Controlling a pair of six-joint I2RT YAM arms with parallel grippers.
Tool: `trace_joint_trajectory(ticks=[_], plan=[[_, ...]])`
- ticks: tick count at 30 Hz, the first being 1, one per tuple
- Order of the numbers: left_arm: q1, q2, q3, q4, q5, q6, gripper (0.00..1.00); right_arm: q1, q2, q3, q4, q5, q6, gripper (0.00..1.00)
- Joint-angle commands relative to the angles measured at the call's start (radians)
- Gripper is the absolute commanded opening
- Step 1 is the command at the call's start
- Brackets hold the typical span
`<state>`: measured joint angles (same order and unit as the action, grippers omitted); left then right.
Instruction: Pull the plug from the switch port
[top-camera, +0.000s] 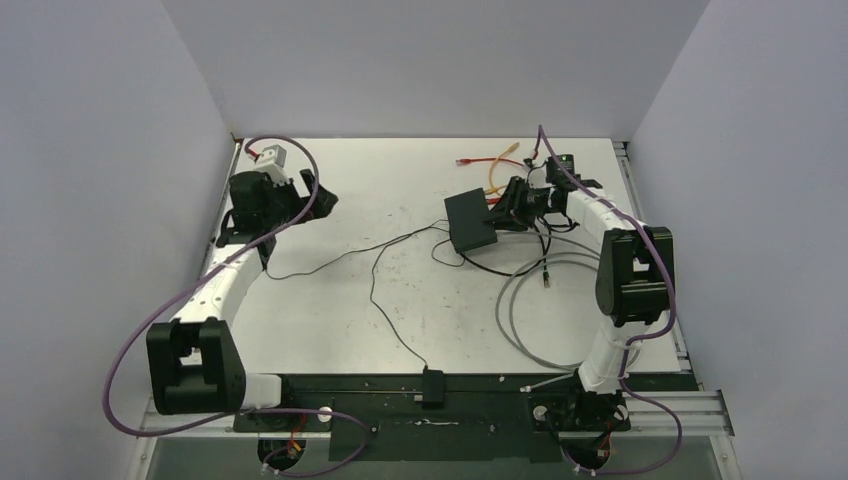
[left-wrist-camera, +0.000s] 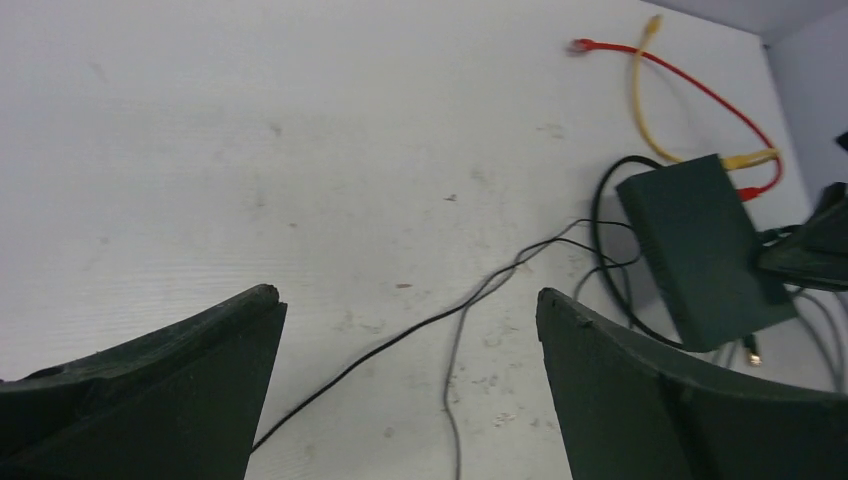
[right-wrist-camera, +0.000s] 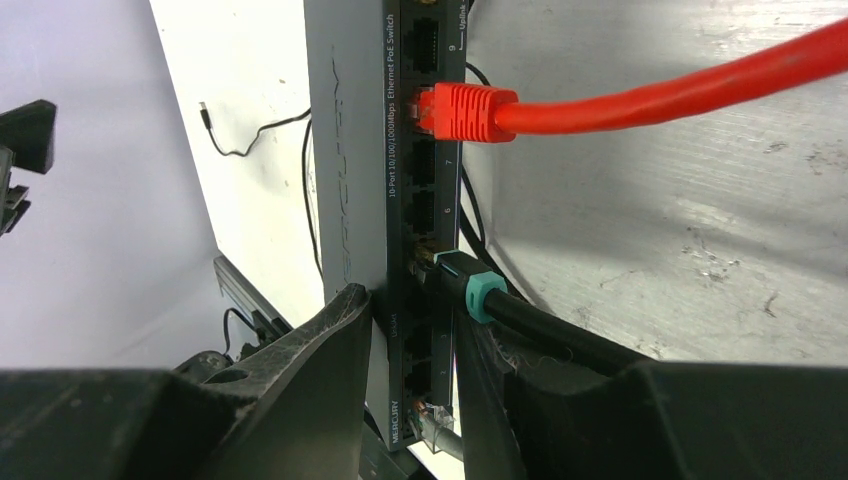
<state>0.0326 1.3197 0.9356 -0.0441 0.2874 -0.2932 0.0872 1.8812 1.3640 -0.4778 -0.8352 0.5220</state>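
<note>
Right wrist: right claw (right-wrist-camera: 410, 320) pinches the switch (right-wrist-camera: 345, 150) — bracing it, I judge. The left claw (left-wrist-camera: 407, 298) (spread, well apart) must next grip the switch's plug-free left edge.

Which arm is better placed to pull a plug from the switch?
Probably right: the plugs face that arm; the left gripper is open and free, though far from the switch. The right gripper is clamped on the switch, steadying it.

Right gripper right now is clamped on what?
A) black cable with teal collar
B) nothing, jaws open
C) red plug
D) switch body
D: the right wrist view shows the right gripper pinching the switch across its port edge; the red plug sits untouched in its port.
</note>
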Motion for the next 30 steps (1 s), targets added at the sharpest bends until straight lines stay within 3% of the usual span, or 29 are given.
trace_joint_trajectory(ticks=[1, 6, 17, 20, 25, 30], plan=[[-0.056, 0.111, 0.011, 0.217, 0.292, -0.259, 0.96, 0.017, -0.093, 0.001, 0.112, -0.090, 0.047, 0.05], [-0.151, 0.256, 0.011, 0.454, 0.405, -0.509, 0.96, 0.024, -0.105, -0.017, 0.147, -0.105, 0.073, 0.05], [-0.334, 0.572, 0.006, 1.121, 0.415, -1.078, 0.99, 0.039, -0.150, -0.052, 0.242, -0.136, 0.147, 0.05], [-0.371, 0.620, 0.035, 1.162, 0.397, -1.112, 0.99, 0.046, -0.158, -0.056, 0.263, -0.140, 0.162, 0.05], [-0.415, 0.645, 0.068, 1.086, 0.357, -1.083, 0.98, 0.055, -0.168, -0.054, 0.284, -0.149, 0.181, 0.05], [-0.454, 0.692, 0.081, 1.166, 0.339, -1.157, 0.99, 0.064, -0.182, -0.068, 0.333, -0.167, 0.212, 0.05]])
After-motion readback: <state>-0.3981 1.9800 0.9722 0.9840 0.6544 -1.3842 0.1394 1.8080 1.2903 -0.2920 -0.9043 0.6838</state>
